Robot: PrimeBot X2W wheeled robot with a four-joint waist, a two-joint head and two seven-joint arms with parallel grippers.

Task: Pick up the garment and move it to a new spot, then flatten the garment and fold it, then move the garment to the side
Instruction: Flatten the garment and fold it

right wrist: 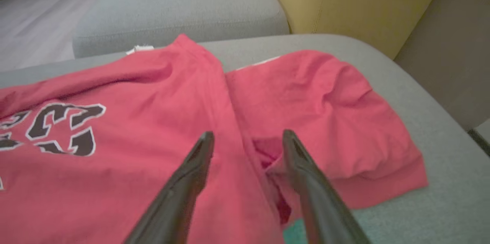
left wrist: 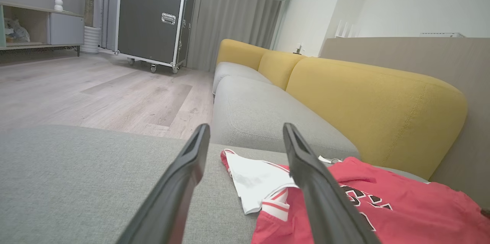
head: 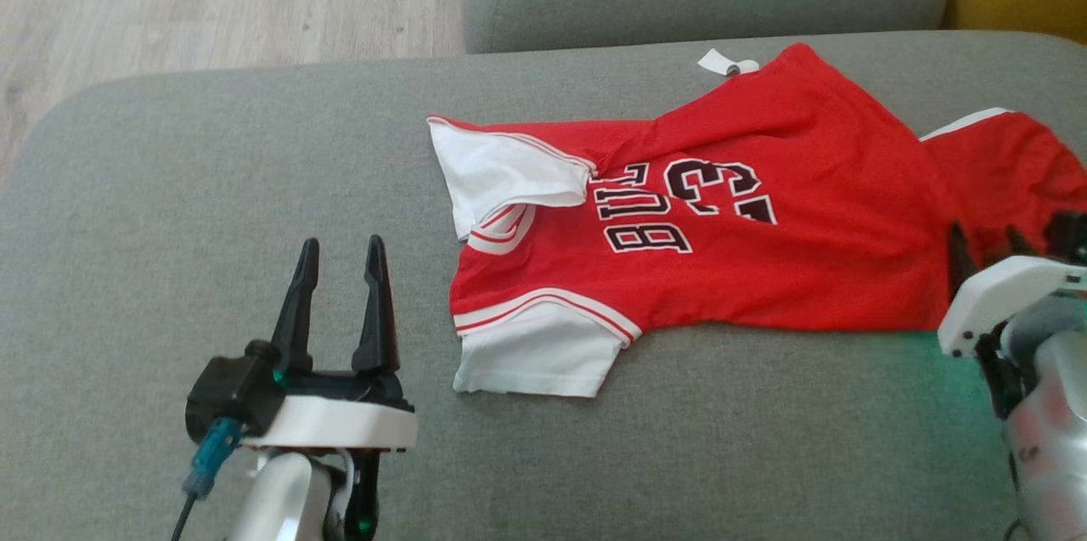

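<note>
The right claw [right wrist: 248, 135] stands with its jaws parted over the red cloth at the lower middle of the right wrist view. A small raised ridge of fabric lies between the fingers and touches the inner face of the one on the right, but nothing looks clamped. In the head view this claw sits at the far right edge, over the lower hem end of the garment [head: 764, 252]. The left claw [head: 342, 245], at the lower left of the head view, is spread wide and empty above bare grey sofa seat [head: 212, 167], just to the left of the garment's white sleeve [head: 535, 358].

The garment, a red jersey with black lettering, lies across the centre and right of the head view on the sofa seat. It is roughly spread but not flat. A red flap runs doubled over along its upper edge, the upper sleeve [head: 501, 171] is curled back on itself, and the hem end [right wrist: 325, 94] forms a rumpled lobe beyond a deep crease.

My reading is that the work is in the flattening and folding stage. Whether the garment has already been carried to its new spot cannot be told from here. No tidy fold is finished. Smoothing the hem end, completing the folds and shifting the garment to the side all appear left to do.
</note>
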